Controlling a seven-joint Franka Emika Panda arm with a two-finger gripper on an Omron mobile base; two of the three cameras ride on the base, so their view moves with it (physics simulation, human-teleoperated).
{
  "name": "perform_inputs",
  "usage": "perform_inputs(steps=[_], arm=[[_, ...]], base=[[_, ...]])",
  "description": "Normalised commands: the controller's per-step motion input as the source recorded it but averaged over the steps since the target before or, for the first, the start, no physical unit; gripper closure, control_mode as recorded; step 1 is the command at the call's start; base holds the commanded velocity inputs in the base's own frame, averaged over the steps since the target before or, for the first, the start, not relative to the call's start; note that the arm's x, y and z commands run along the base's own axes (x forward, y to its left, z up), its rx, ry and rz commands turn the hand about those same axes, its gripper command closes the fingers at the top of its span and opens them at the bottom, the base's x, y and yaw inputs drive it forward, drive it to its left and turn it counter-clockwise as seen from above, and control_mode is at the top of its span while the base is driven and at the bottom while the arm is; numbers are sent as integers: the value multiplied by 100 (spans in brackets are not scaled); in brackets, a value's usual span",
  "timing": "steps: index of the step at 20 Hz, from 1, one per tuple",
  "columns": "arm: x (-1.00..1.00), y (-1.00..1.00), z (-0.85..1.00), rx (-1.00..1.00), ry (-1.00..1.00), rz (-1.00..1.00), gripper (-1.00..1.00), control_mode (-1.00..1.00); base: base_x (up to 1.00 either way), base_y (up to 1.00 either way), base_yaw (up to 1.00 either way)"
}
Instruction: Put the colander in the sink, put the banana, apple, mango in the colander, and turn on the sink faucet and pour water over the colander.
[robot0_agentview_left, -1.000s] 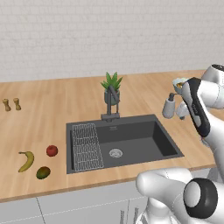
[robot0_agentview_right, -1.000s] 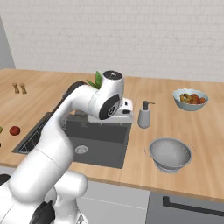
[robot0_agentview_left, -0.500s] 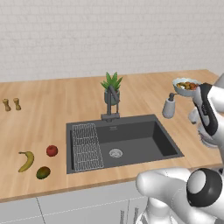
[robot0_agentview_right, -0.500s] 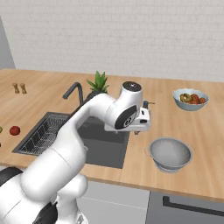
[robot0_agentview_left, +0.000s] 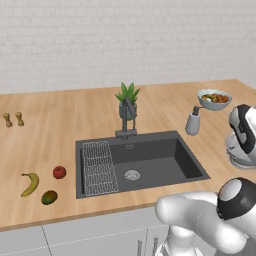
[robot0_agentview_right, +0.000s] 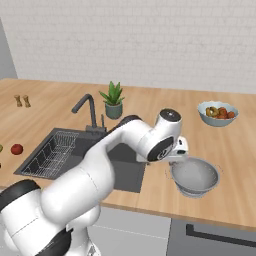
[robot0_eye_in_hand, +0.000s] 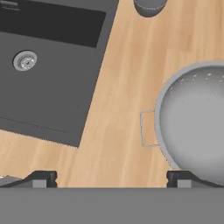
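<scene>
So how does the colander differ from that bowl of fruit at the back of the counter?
The colander is pale silver-grey, perforated and empty; the fruit bowl is pale with smooth walls and holds mixed fruit. The colander looks wider and sits near the counter's front edge, right of the sink; the fruit bowl stands farther back, toward the wall. Both are round, upright and on the wooden counter.

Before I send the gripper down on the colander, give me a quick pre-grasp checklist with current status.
1. Gripper open: ok, jaws stand wide.
2. Gripper empty: ok, nothing between the fingers.
3. Colander upright on the counter, right of the sink: ok.
4. Gripper lined up on the colander rim: not ok, the bowl sits off to one side in the hand view.
5. Sink basin free for the colander: ok, just the wire rack on its left side.
6. Faucet off: ok, no stream visible.
</scene>
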Motion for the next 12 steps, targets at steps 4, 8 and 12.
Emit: perform_inputs(steps=[4, 8, 12], arm=[[19, -47, -39, 0, 0, 0, -100, -100], [13, -50, -43, 0, 1, 0, -100, -100], [15, -44, -41, 0, 3, 0, -100, -100]], base=[[0, 0, 0], [0, 0, 0], [0, 0, 0]])
